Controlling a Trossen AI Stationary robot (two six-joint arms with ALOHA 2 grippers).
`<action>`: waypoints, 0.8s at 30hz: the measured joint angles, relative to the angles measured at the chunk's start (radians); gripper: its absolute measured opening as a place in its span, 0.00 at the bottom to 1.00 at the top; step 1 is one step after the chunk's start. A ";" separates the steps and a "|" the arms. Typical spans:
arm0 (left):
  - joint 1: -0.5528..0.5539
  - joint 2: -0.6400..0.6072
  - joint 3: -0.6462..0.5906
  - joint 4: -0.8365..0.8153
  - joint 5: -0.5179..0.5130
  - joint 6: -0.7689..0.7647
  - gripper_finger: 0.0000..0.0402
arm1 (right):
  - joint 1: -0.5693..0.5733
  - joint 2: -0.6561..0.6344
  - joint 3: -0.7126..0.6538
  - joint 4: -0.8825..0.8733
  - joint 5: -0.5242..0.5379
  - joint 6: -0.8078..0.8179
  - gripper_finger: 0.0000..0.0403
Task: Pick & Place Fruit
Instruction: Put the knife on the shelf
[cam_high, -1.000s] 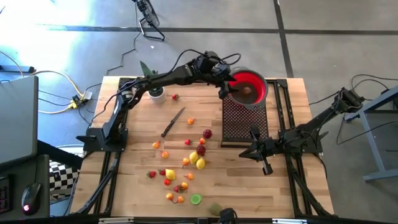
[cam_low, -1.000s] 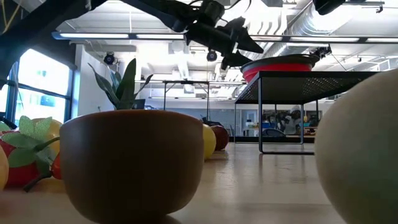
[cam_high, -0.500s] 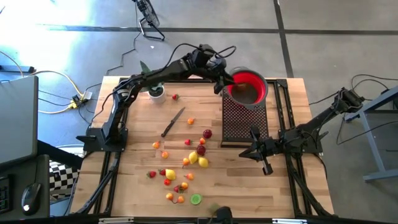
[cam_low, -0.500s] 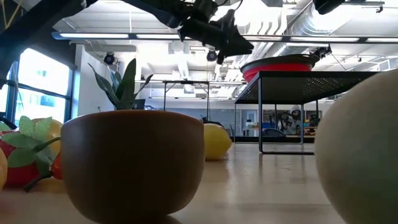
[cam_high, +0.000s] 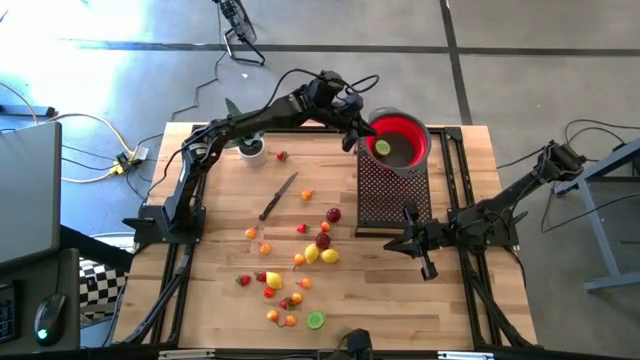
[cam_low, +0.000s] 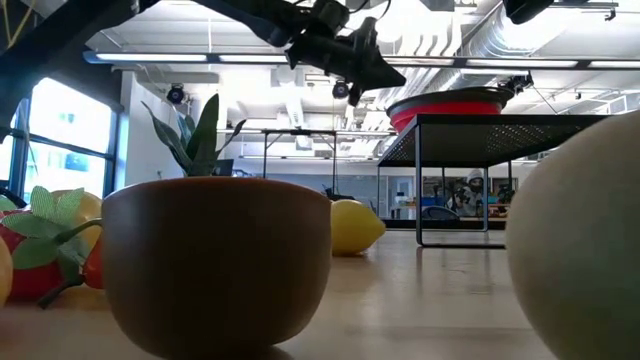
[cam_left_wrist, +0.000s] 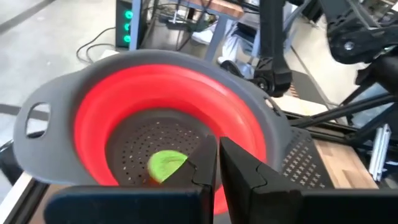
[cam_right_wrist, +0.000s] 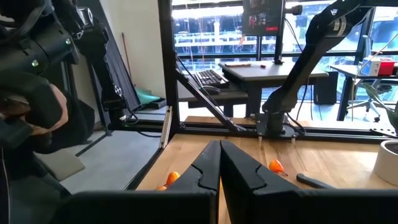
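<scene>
A red bowl (cam_high: 418, 128) with a grey rim (cam_left_wrist: 56, 143) stands on a black mesh rack (cam_high: 390, 195) at the table's far right. One green fruit (cam_left_wrist: 166, 167) lies on the bowl's perforated bottom. My left gripper (cam_left_wrist: 217, 165) hovers shut and empty just above the bowl's left rim (cam_high: 358, 138). Several small red, orange and yellow fruits (cam_high: 300, 250) lie scattered on the wooden table. My right gripper (cam_high: 405, 242) waits shut and empty by the rack's near end.
A black-handled knife (cam_high: 278, 195) lies left of the rack. A potted plant (cam_high: 245, 140) stands at the far left. In the low view a brown rounded object (cam_low: 215, 260) and a pale round one (cam_low: 585, 240) sit close to the camera.
My left gripper has shut its open fingers and drawn back a little from over the bowl, toward the table's left and up. The green fruit now shows in the bowl. A yellow fruit among those on the table has rolled slightly toward the right.
</scene>
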 joint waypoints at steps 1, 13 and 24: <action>0.000 0.000 0.000 0.001 0.000 0.000 0.05 | 0.000 0.000 0.000 0.000 0.000 0.000 0.01; -0.014 -0.102 -0.109 -0.005 0.066 0.110 0.01 | 0.000 0.000 0.000 0.038 0.016 0.000 0.01; -0.061 -0.553 -0.730 0.205 -0.002 0.153 0.00 | 0.000 0.000 0.000 0.038 0.049 -0.029 0.01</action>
